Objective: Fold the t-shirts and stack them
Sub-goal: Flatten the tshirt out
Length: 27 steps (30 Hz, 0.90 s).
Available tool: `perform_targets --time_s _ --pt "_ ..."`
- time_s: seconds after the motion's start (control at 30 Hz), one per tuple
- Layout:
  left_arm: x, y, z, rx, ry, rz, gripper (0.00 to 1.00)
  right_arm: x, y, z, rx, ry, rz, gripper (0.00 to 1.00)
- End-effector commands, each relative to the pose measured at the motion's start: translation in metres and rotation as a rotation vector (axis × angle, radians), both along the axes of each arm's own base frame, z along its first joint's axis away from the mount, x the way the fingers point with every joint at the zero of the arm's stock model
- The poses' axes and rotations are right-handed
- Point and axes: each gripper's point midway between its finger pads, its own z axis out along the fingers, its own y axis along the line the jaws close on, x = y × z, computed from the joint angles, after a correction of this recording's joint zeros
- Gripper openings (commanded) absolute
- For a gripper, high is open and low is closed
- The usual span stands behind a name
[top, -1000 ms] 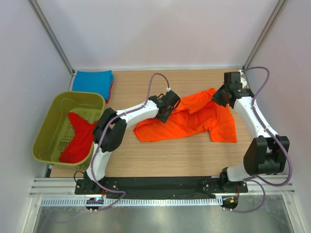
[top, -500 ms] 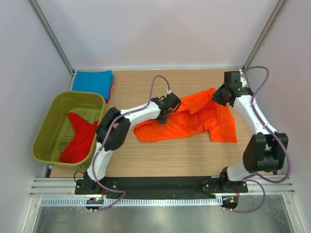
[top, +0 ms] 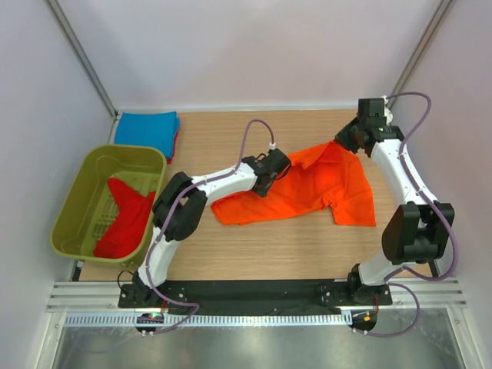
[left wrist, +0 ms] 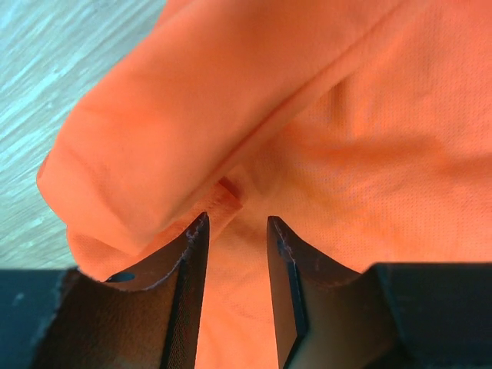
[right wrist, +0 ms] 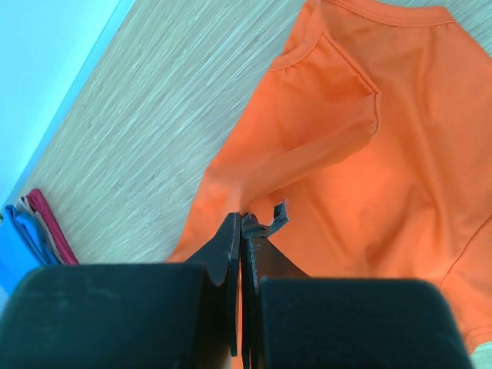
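From above, the left claw's (top: 265, 179) tips are hidden under its own wrist, and the right claw's (top: 343, 143) behind its arm. The left wrist view shows the orange shirt (left wrist: 346, 115) cut off at the top, right and bottom. The tub (top: 71, 201) wall hides part of a red shirt (top: 123, 223). The blue shirt (top: 146, 131) covers most of a red layer (right wrist: 50, 223), which the right wrist view crops.

- No writing, brand, number or sign can be read in any of the three views.
- The orange t-shirt (top: 307, 188) shows plain cloth only, with no lettering on the parts in view.
- The olive-green tub (top: 84, 184) bears no mark that can be made out.
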Motion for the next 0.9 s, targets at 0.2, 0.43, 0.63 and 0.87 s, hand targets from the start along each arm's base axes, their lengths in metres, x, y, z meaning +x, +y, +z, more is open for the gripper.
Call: perform_targets --time_s 0.2,0.43,0.63,0.87 --pt "0.023 -0.006 0.022 -0.01 -0.099 0.026 0.36 0.008 0.003 0.013 0.027 -0.05 0.002 0.01" --pt "0.023 0.007 0.01 0.047 -0.077 0.074 0.32 0.007 0.002 0.015 0.02 -0.053 0.002 0.01" --pt "0.017 0.006 0.001 0.031 -0.039 0.08 0.33 0.008 0.002 0.013 0.021 -0.048 0.003 0.01" --pt "0.02 0.014 -0.009 0.045 -0.015 0.12 0.32 0.006 0.002 0.014 0.017 -0.048 0.005 0.01"
